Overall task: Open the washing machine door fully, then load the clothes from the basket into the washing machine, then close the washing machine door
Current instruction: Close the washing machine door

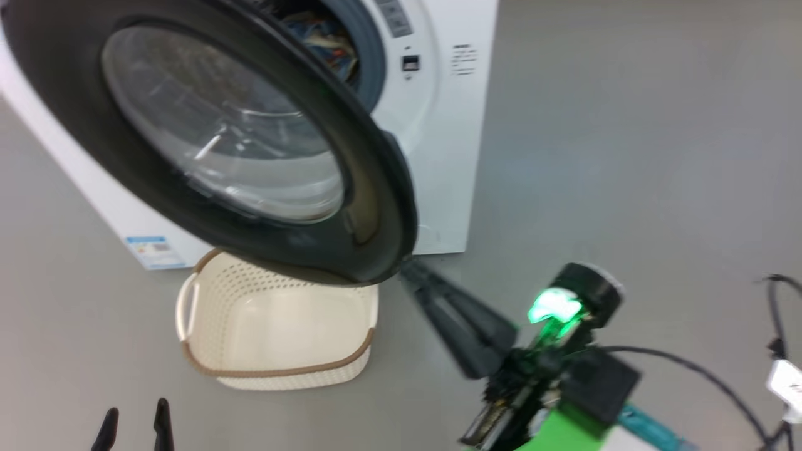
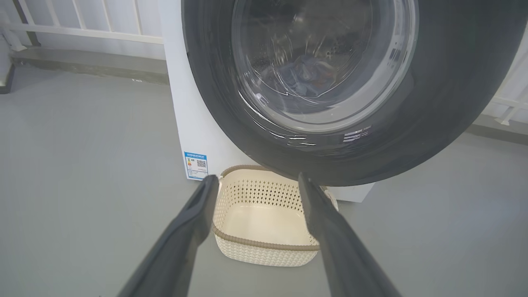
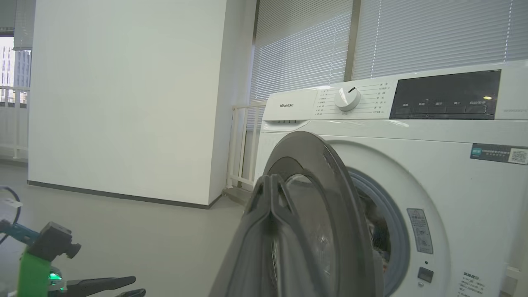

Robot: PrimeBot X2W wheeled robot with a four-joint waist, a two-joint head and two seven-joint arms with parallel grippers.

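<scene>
Right hand point(image 1: 407, 269): two long dark fingers were pressed flat together with nothing between them. The tips sat at the lower outer edge of the large round, black-rimmed, glass-centred washing machine door point(image 1: 219, 131); whether they touched it or stopped just short could not be told.
Left hand point(image 1: 135, 426): fingers were spread wide and empty, low in the head view and well apart from the door. In the left wrist view they pointed toward the small cream perforated plastic basket point(image 1: 276, 373) with its brown woven-look rim.
Door position: part-way, neither shut against the front of the big white front-loading washing machine point(image 1: 451, 156) nor swung fully out. The gap on the latch side showed the grey rubber ring point(image 3: 398, 239) and the drum mouth. The door's outline was blurred in the head view.
Clothes point(image 1: 326, 44): light-blue printed fabric with orange patches lay inside the drum and was also dimly visible through the door glass in the left wrist view. None was seen on the grey floor point(image 1: 626, 156).
Basket: stood on the floor just in front of the machine, below the door's lower rim. Its bottom was bare, with no garment in it.
Done (judged): the door-opening step, since the latch was free, and the loading step, since the basket was empty and the fabric was in the drum.
Left (judged): closing only. The door needed to be pushed the rest of the way and latched.
Step in hand (judged): the right hand was placed to push the door rim toward the machine front.
</scene>
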